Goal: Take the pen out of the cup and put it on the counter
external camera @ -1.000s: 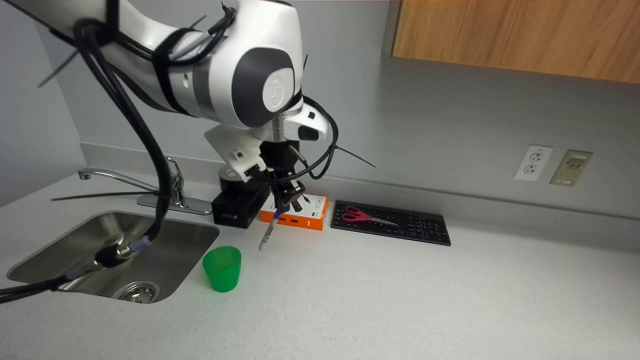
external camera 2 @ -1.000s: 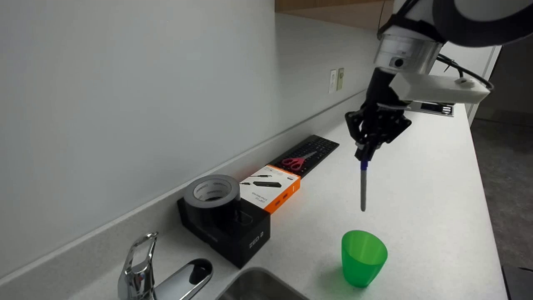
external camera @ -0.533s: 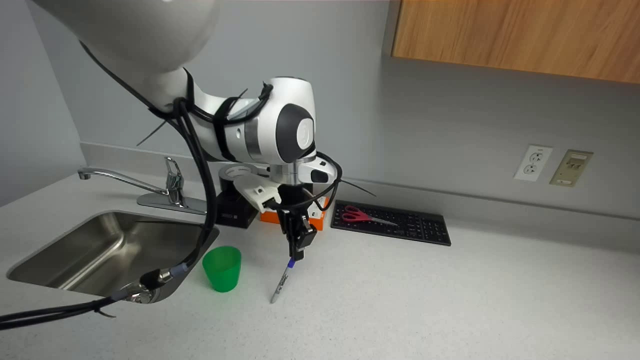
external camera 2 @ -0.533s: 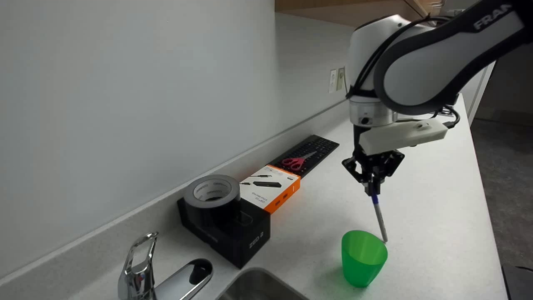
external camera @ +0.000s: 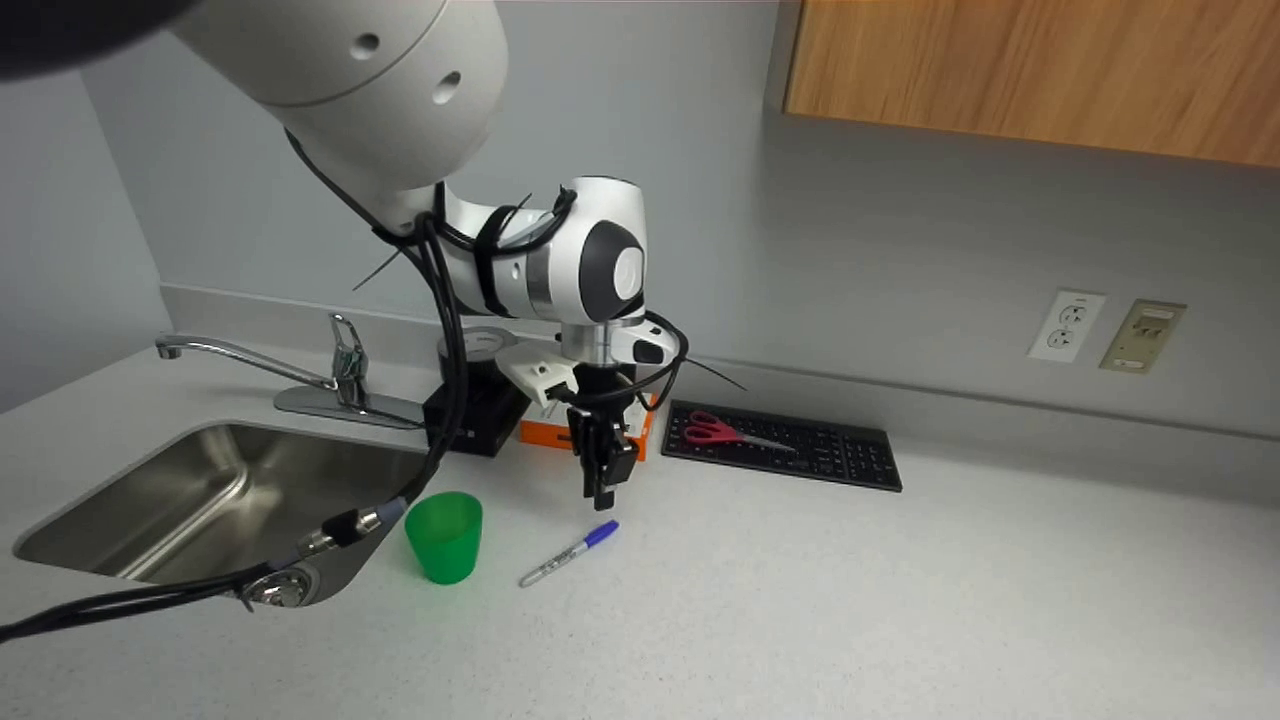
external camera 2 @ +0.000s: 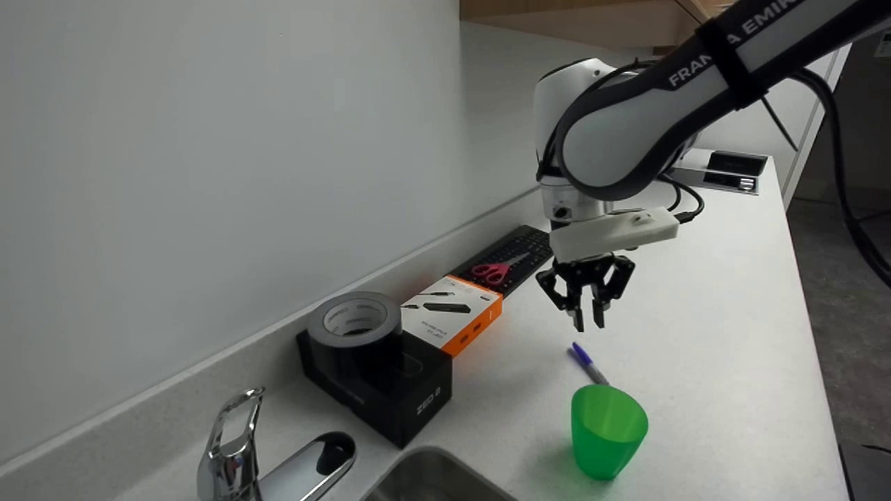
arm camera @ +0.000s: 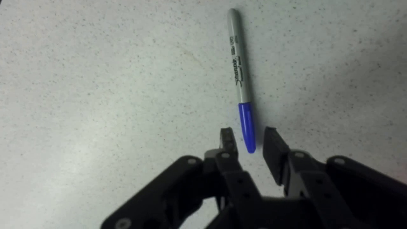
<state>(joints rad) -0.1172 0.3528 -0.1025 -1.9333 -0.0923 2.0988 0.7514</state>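
The pen, a grey marker with a blue cap, lies flat on the white counter beside the cup, in an exterior view. In an exterior view its grey end is hidden behind the cup. The wrist view shows the whole pen, cap end toward my jaws. The green cup stands upright in both exterior views with nothing seen in it. My gripper is open and holds nothing, above the cap end. In the wrist view the cap shows between the fingertips, below them and not touched.
A steel sink and faucet are beside the cup. A black box with a tape roll, an orange and white box and a black keyboard with red scissors line the wall.
The gripper came down with the pen until the pen's tip was near or on the counter, then opened and rose slightly. The pen now lies flat on the counter. The cup has not moved.
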